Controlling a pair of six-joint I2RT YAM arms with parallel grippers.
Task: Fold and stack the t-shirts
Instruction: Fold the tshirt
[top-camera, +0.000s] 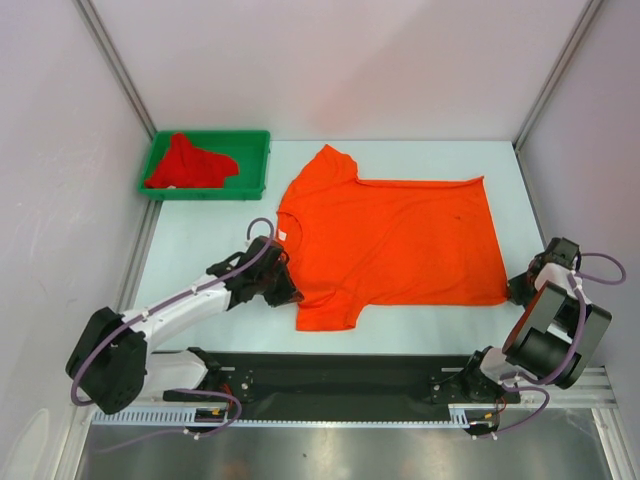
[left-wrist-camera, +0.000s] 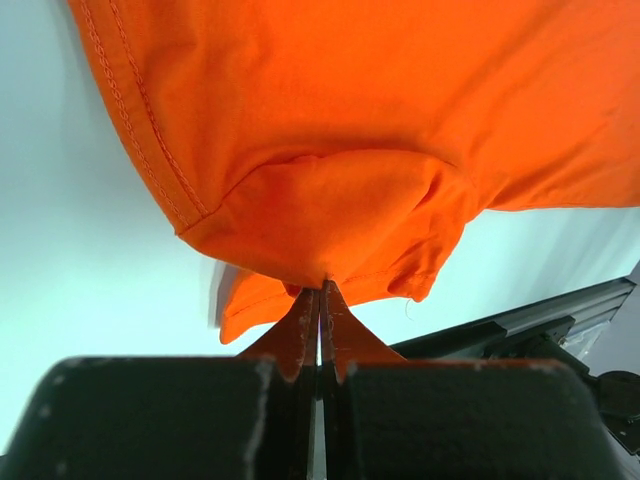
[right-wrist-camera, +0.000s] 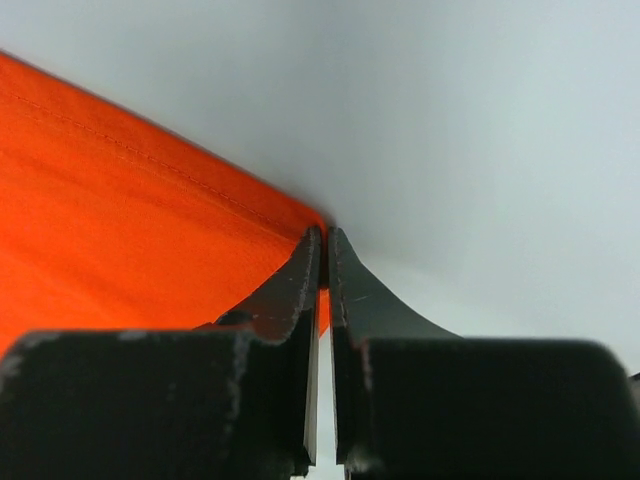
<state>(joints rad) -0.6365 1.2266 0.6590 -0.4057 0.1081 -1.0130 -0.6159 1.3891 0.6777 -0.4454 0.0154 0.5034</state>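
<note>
Hands, two, both at the near half of the bench (top-camera: 190, 255). Left hand (top-camera: 288, 288) (left-wrist-camera: 320, 292): fingers pressed together, clamped on a bunched fold of the orange t-shirt (top-camera: 400, 240) (left-wrist-camera: 350, 120) at the shirt's 8 o'clock edge, between collar and near sleeve. Right hand (top-camera: 520, 290) (right-wrist-camera: 325, 238): fingers together, pinching the hem corner of the same shirt (right-wrist-camera: 120, 230) at its 4 o'clock corner. Orange t-shirt: spread flat across the middle of the bench, collar toward 9 o'clock, hem toward 3 o'clock, one sleeve pointing to 6 o'clock and the other to 12 o'clock. Green tray (top-camera: 250, 140): at the bench's 10 o'clock corner, just apart from the far sleeve. Red t-shirt (top-camera: 190, 162): crumpled inside the tray, filling its 9 o'clock half.
</note>
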